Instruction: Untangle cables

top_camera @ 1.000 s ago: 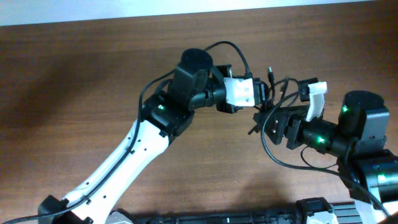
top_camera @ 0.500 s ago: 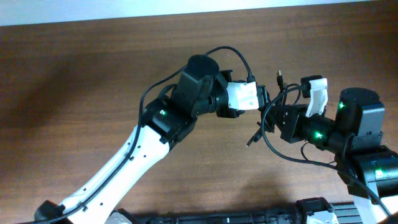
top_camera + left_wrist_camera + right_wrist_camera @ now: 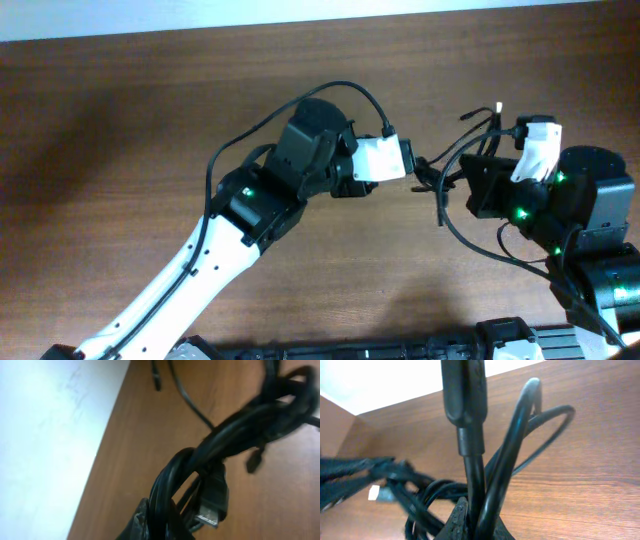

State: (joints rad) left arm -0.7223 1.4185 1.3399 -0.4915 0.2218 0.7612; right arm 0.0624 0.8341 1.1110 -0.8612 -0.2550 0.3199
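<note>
Cables (image 3: 437,178), thin, black and rubbery, are shown held above the table (image 3: 120,130) as a knotted bundle stretched between the two arms, right of centre in the overhead view. The left gripper (image 3: 416,166), fronted by a white blocky housing, is clenched on one side of the bundle. In its wrist view several glossy cords are seen twisted together like rope and emerging from between the dark tips, with a flat silver-ended plug (image 3: 212,505) hanging just beside them. The right gripper (image 3: 452,180) is clenched on the other side of the bundle. In its wrist view two cords are seen rising from between its tips, one ending in a long, smooth, moulded plug body (image 3: 465,390), the other bent into a narrow arch. A slack loop (image 3: 455,225) is seen sagging below the right gripper; whether it touches the table cannot be told. A strand with a pale tip (image 3: 498,106) is seen pointing towards the far edge. The table is of matte brown wood with fine straight grain and is bordered at the far side by a white surface (image 3: 150,15).
</note>
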